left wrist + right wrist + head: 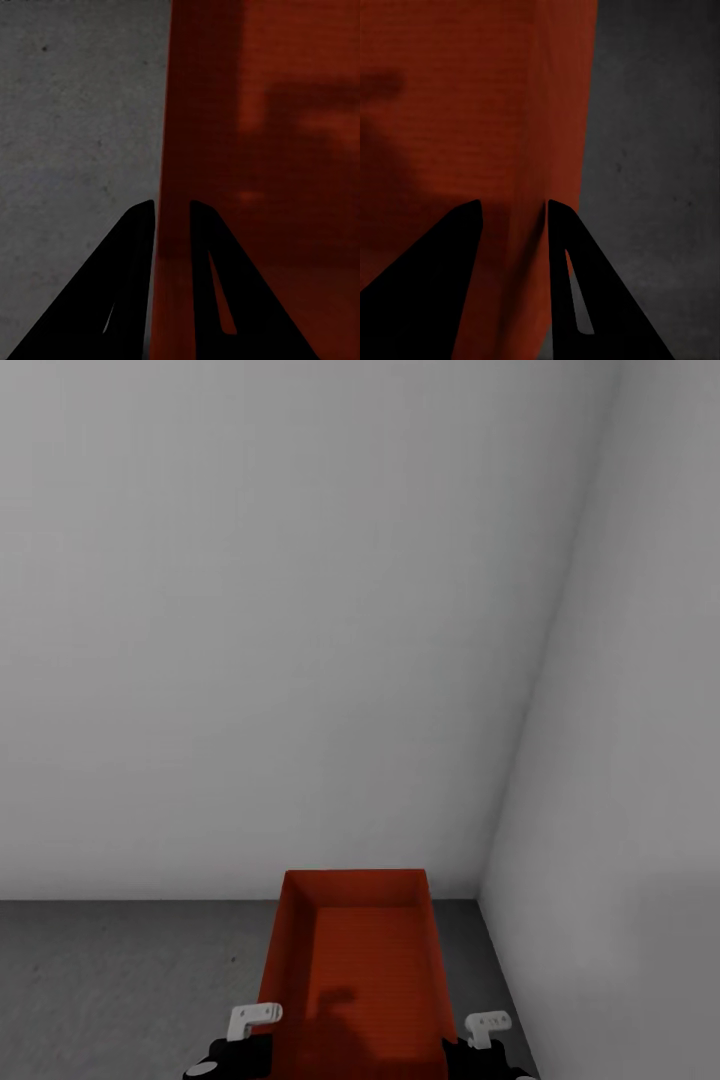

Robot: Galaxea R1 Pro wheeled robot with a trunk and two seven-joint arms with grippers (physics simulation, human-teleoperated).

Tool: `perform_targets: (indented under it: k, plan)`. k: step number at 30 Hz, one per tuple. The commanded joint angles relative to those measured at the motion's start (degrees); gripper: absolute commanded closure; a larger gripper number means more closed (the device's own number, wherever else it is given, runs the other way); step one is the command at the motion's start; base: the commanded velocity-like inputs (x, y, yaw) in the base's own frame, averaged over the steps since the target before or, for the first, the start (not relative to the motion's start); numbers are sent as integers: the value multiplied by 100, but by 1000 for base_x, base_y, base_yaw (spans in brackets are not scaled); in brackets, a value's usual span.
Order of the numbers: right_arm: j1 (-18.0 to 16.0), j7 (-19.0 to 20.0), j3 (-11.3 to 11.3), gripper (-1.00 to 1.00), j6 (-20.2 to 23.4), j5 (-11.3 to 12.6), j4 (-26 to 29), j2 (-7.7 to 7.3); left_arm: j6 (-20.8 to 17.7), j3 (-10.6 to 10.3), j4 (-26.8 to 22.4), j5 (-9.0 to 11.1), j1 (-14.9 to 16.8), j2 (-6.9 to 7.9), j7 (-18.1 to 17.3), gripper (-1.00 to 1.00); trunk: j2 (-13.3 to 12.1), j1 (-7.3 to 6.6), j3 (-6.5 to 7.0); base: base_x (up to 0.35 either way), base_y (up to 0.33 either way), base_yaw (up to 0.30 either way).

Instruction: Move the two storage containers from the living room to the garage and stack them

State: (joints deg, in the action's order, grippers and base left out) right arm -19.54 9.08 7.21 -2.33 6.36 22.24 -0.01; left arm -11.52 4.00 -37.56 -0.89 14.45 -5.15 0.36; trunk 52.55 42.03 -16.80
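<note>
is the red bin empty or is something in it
Empty. The head view looks straight into the storage container: bare ribbed bottom, only a shadow across it. Both wrist views show bare inner wall too.

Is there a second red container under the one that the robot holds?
No; in the head view the single storage container has only grey floor around it.

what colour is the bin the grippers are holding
Orange-red storage container, plain walls, seen best in the head view.
</note>
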Motion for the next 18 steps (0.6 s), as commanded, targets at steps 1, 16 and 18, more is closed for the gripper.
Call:
perform_targets:
  k: [1, 16, 18]
  plan:
    - [2, 103, 89, 100, -22, 67, -18, 1, 317, 83, -419, -105, 4, -11, 34, 100, 5, 0, -8, 0, 0, 0]
    - [1, 125, 96, 100, -22, 76, -18, 1, 317, 83, -419, -105, 5, -13, 34, 100, 326, 176, -164, 0, 0, 0]
    - [0, 120, 96, 100, -22, 76, -18, 1, 316, 83, -419, -105, 5, -13, 34, 100, 407, 220, -215, 0, 0, 0]
